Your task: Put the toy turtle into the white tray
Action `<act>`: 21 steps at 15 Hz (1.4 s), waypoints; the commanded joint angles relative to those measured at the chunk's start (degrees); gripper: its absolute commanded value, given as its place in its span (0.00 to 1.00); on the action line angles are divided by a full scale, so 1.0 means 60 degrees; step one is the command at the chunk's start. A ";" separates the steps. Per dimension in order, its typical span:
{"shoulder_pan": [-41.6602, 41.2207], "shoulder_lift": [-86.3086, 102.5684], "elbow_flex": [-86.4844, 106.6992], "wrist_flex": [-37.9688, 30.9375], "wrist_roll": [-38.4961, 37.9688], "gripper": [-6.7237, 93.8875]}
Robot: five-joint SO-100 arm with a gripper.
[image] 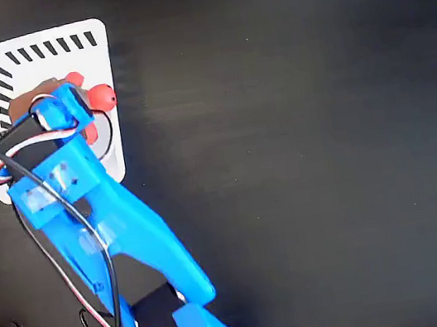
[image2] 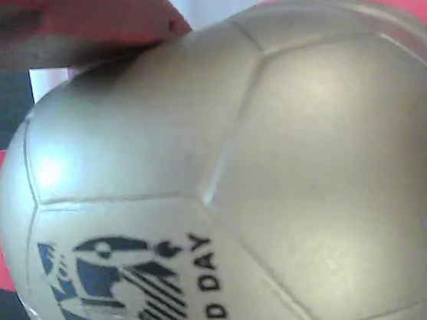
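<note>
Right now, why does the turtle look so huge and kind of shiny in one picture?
In the wrist view the camera sits almost against the toy turtle, so its shell fills the frame; a soft glare patch shows on the left and the printed letters look slightly blurred. In the fixed view the arm hides most of it above the white tray, and the dark table shows faint sheen.

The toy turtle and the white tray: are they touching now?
Cannot tell. In the fixed view the gripper covers most of the toy turtle above the white tray. The wrist view shows only the shell close up, with no contact line.
</note>
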State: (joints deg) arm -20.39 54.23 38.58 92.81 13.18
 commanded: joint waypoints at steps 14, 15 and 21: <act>-0.0703 -0.0454 -0.1392 0.0146 0.0234 0.68; -0.0703 -0.0454 -0.1421 0.0176 0.0234 0.68; -0.0718 0.0498 -0.1699 0.0308 0.0527 0.07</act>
State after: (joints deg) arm -23.64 49.31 31.82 93.87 15.73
